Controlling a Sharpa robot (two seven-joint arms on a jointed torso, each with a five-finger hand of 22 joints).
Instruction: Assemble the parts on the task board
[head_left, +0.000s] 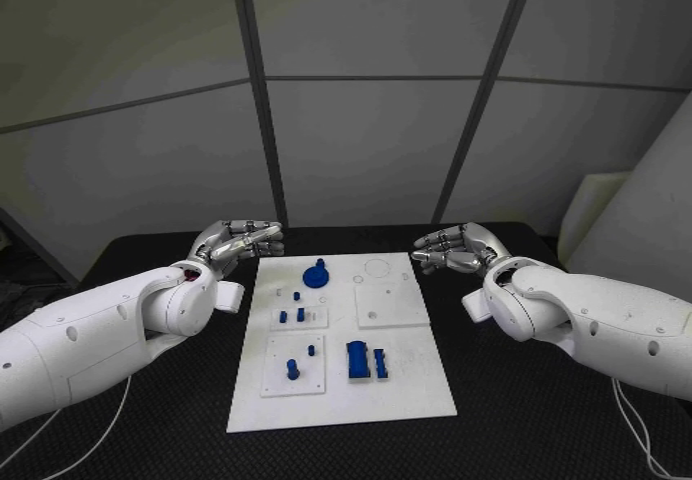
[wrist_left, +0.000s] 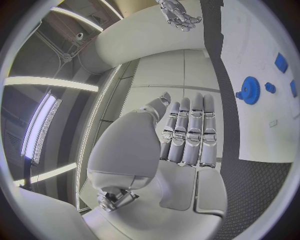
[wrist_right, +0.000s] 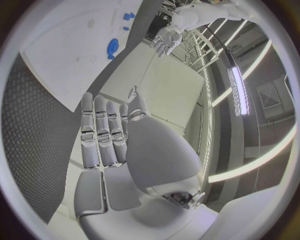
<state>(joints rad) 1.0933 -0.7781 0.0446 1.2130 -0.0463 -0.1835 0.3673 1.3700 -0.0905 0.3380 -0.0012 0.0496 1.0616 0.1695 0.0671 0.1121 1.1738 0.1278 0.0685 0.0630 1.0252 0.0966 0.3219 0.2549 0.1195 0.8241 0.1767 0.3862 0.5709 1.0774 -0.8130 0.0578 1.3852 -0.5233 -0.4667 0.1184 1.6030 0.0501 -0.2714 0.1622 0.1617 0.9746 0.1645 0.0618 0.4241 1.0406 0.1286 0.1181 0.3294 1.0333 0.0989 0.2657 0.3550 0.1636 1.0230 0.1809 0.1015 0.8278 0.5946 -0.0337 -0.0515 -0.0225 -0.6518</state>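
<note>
From my head camera I see the white task board (head_left: 343, 385) lying in the middle of the black table (head_left: 534, 400), long side running away from me. My left hand (head_left: 240, 241) hovers beside the board's far left corner and my right hand (head_left: 456, 248) beside its far right corner; both sit off the board, over the table, well apart from each other. Neither holds anything: in the wrist views the left hand's fingers (wrist_left: 187, 132) and the right hand's fingers (wrist_right: 103, 132) lie stretched out side by side, empty, so I read both as open, holding nothing. On the board, a blue gear (head_left: 316, 272) with a short stem stands near the far edge, left of centre. Nearer to me, a cluster of small blue pegs (head_left: 296, 314) sits on a raised white sub-plate on the left side. Closer still, another blue peg (head_left: 293, 367) stands on a second sub-plate at the near left, and just to its right a larger blue block (head_left: 356, 360) stands with a narrower blue piece (head_left: 381, 363) right beside it. The right half of the board carries a plain white square plate (head_left: 391, 300). From the left wrist camera I pick out the same gear (wrist_left: 250, 90) on the board with small blue parts near it.
</note>
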